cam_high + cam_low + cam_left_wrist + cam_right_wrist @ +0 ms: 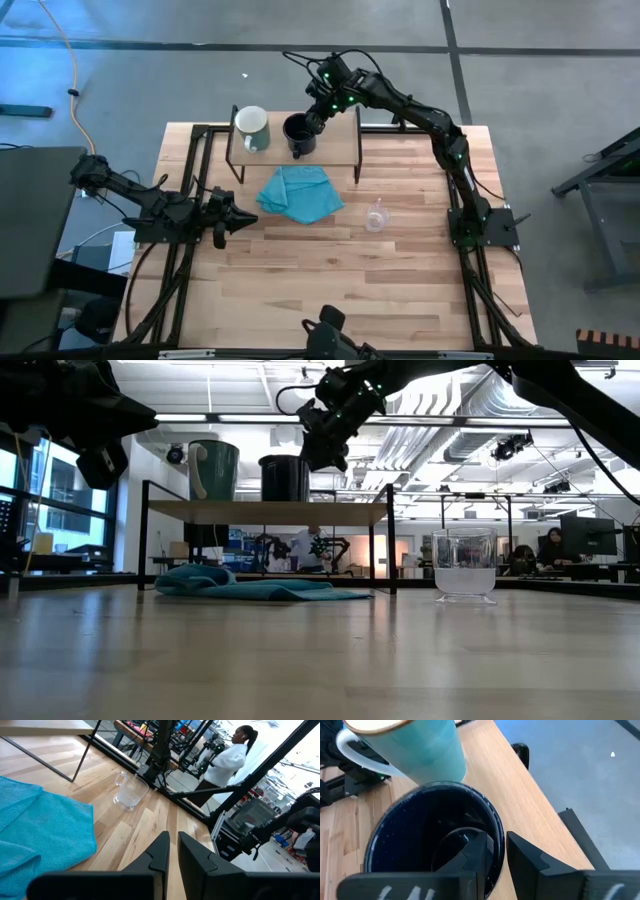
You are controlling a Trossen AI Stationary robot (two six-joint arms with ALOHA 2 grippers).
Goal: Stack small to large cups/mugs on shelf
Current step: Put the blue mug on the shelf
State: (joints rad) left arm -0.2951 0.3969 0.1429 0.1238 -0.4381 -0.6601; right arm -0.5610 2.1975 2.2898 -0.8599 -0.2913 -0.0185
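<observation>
On the shelf (pixel 340 145), a low wood board on black legs at the table's far side, two mugs stand side by side on their bases. The pale mug (pixel 252 128) is on the left and the black mug (pixel 299 135) on the right. My right gripper (pixel 500 852) reaches down from the far right and is part open around the black mug's rim. The clear glass cup (pixel 376 216) stands upright on the table, right of centre. My left gripper (pixel 235 215) waits shut, raised at the table's left side, touching nothing. My right gripper is astride the black mug's rim (pixel 499 840), not yet holding it, on the side away from the pale mug. One finger (pixel 475 855) is inside the mug and the other (pixel 530 862) outside. The fingers slant down from the far right. The mug is upright, its base at the shelf board (pixel 260 511).
A blue cloth (pixel 300 192) lies crumpled on the table just in front of the shelf, to the left of the glass cup. Bare wood stretches across the near half of the table (pixel 340 280). A person (pixel 227 760) stands in the room beyond the table.
</observation>
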